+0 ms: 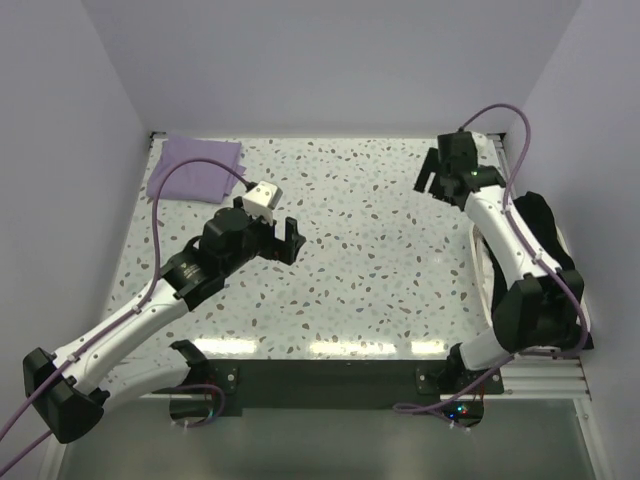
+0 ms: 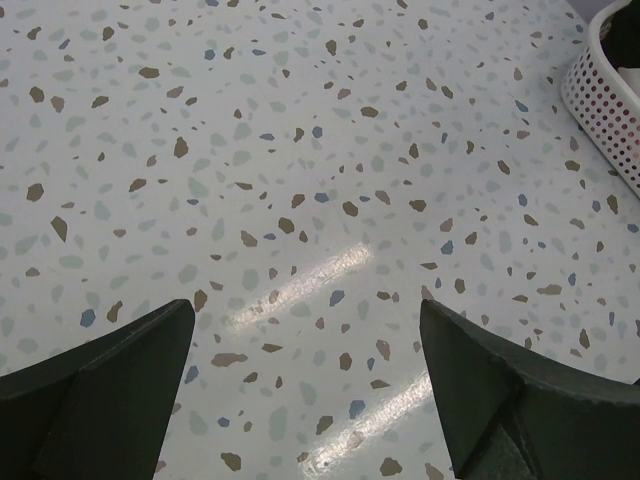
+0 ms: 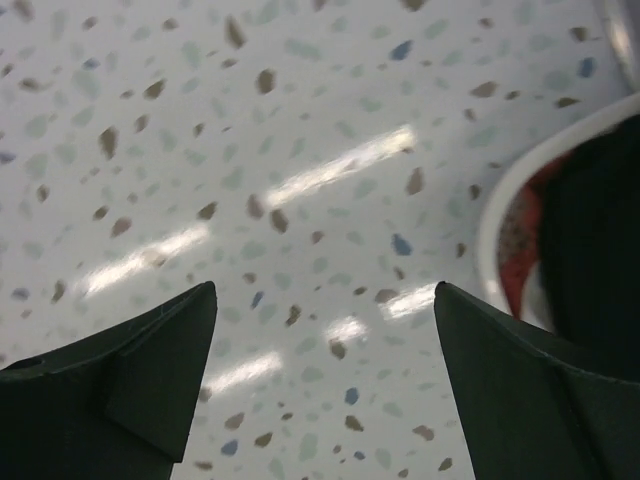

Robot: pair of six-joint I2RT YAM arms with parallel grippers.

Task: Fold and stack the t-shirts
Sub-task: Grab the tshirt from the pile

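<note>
Left gripper (image 1: 279, 241) and right gripper (image 1: 436, 184) both spread, nothing held.
The folded lavender t-shirt (image 1: 195, 168) lies at eleven o'clock and the black t-shirt (image 3: 600, 230) sits in the basket (image 3: 497, 215) at three. My right grab might snag the red garment (image 3: 520, 250) too, or hook the rim.

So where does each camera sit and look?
Top external: above and behind, looking down on the table, lavender t-shirt, left arm, right arm.
Left wrist: on the left arm, facing down past the open left end effector.
Right wrist: on the right arm, down past the open right end effector.
Shared: both wrist views catch the white basket.
</note>
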